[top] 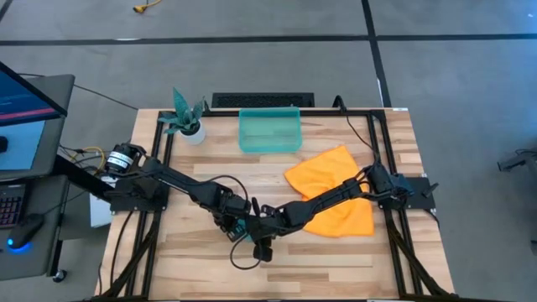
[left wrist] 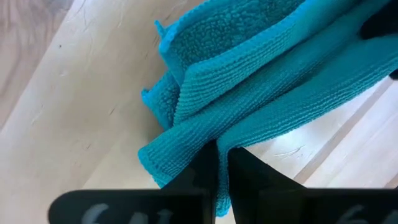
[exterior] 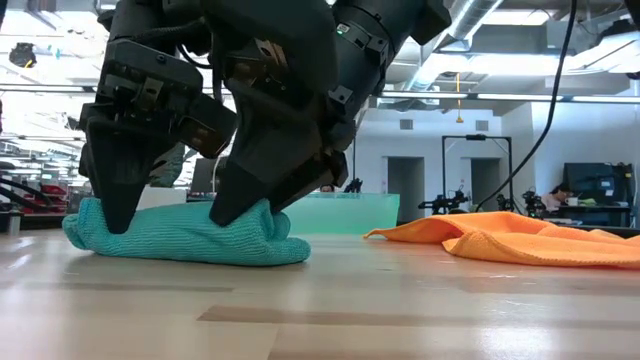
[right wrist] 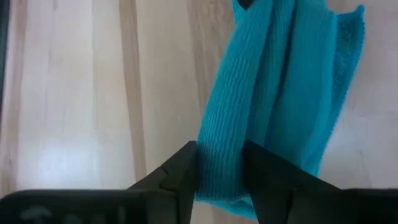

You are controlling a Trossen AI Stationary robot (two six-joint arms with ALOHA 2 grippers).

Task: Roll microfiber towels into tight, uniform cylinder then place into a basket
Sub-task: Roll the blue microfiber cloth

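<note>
On the left of the desk we see our left arm reaching in from its mount toward the front middle, where the left claw is pressed down on one end of the teal towel. From the left wrist camera, its two dark fingers are nearly together with a fold of that towel pinched between them, so we read this claw as closed on the cloth. The towel is bunched into a loose, lumpy bundle lying flat on the wood, with layered folds showing rather than a neat cylinder. Just beside the left claw, the right claw meets the same bundle from the other side; its arm stretches across from the right edge, passing over the orange towel. From the right wrist camera, its fingers stand on either side of a fold of teal cloth and squeeze it, so this claw grips the towel too. Toward the back of the desk, a white pot with a teal plant stands near the left corner, and the teal basket sits just right of it at the middle. The orange towel lies spread and rumpled on the right half of the desk, near the basket's front right corner and well apart from the teal bundle.
</note>
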